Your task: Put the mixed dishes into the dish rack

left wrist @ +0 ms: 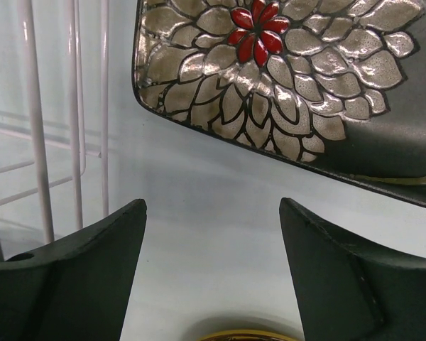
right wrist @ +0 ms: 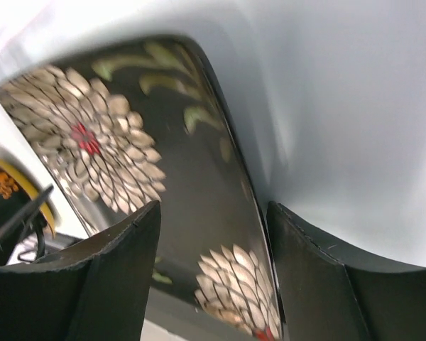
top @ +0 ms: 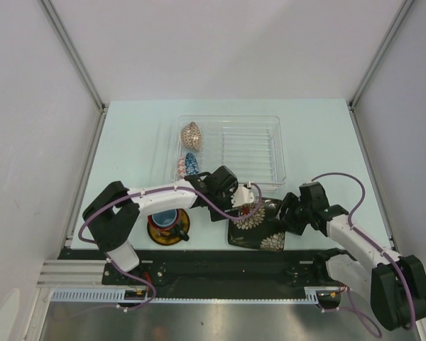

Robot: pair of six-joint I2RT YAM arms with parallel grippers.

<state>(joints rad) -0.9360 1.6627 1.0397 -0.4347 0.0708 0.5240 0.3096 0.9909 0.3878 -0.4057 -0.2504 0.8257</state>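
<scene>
The black square floral plate (top: pixel 257 224) lies flat on the table in front of the dish rack (top: pixel 270 153). My right gripper (top: pixel 292 212) is open at the plate's right edge; in the right wrist view (right wrist: pixel 213 206) the plate (right wrist: pixel 128 142) edge runs between the jaws, close to the right finger. My left gripper (top: pixel 246 199) is open and empty above the plate's far left corner (left wrist: pixel 291 78), its jaws (left wrist: pixel 213 206) over bare table. The beige netted bowl (top: pixel 192 135) and small blue bowl (top: pixel 190 165) stand in the rack's left end. The red mug (top: pixel 167 217) sits on the yellow saucer (top: pixel 179 233), partly under my left arm.
The rack's white wires (left wrist: pixel 74 106) stand just behind my left gripper. The saucer's yellow rim shows at the left of the right wrist view (right wrist: pixel 14 186). White walls with metal posts close in the table on both sides and the back.
</scene>
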